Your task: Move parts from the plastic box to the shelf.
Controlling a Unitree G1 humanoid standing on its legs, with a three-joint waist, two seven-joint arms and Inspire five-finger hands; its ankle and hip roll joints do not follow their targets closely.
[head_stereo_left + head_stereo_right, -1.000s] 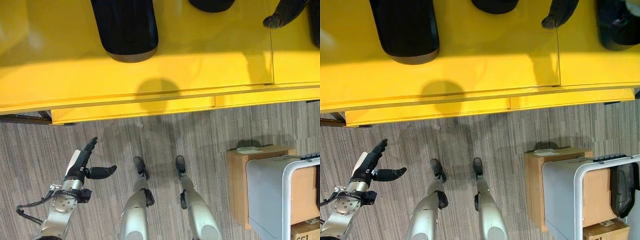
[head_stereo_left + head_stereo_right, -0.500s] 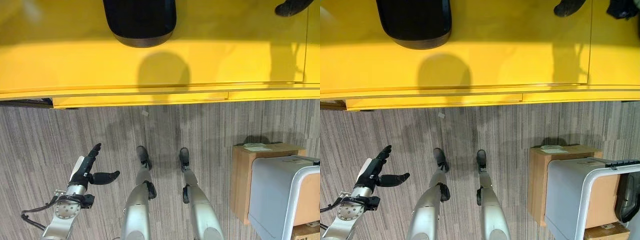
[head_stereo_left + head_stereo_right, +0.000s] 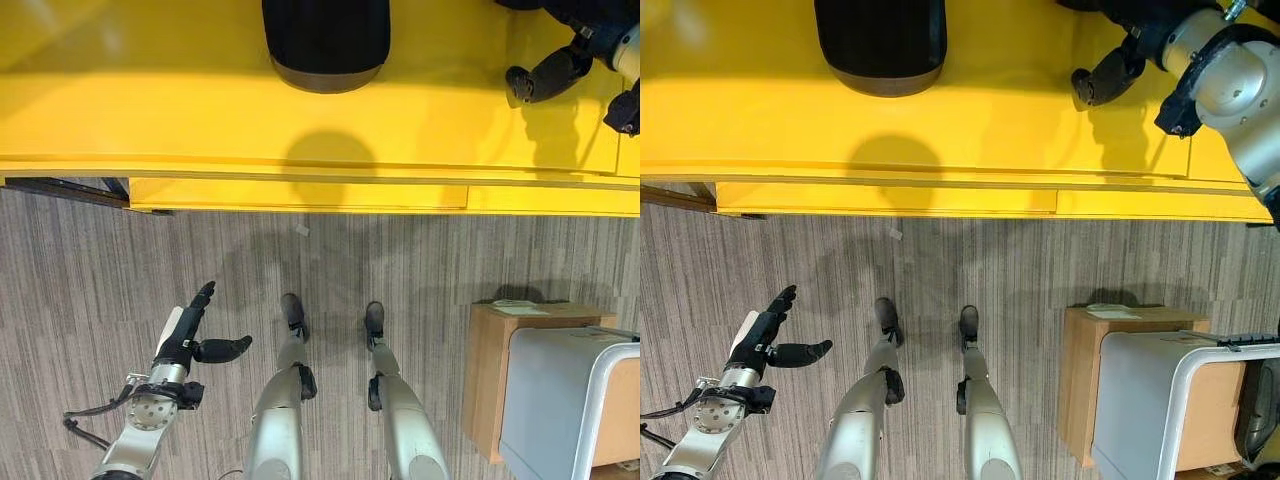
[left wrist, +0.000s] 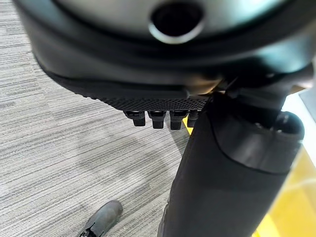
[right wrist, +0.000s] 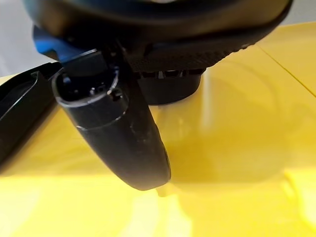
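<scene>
Right robot hand (image 3: 1110, 68) now well in over the yellow shelf (image 3: 940, 120), thumb tip down near the shelf top by a seam between panels, where half a second ago just a dark fingertip showed at the frame's upper edge. Fingers mostly hidden behind the palm in the right wrist view; cannot tell whether spread or curled, and no part seen between thumb and palm. A flat black part (image 5: 22, 111) lying on the shelf just beside that hand. Further along the shelf toward the robot's left, a large black rounded part (image 3: 325, 40), also resting on the yellow top. Left robot hand (image 3: 190, 335) low over the grey carpet (image 3: 100, 280), fingers straight, thumb spread sideways, holding nothing. A grey plastic box (image 3: 560, 400) on brown cartons (image 3: 485, 365) down at the right. Judged from this: right arm reaching down empty to the shelf, with a pick of a black part there likely next.
</scene>
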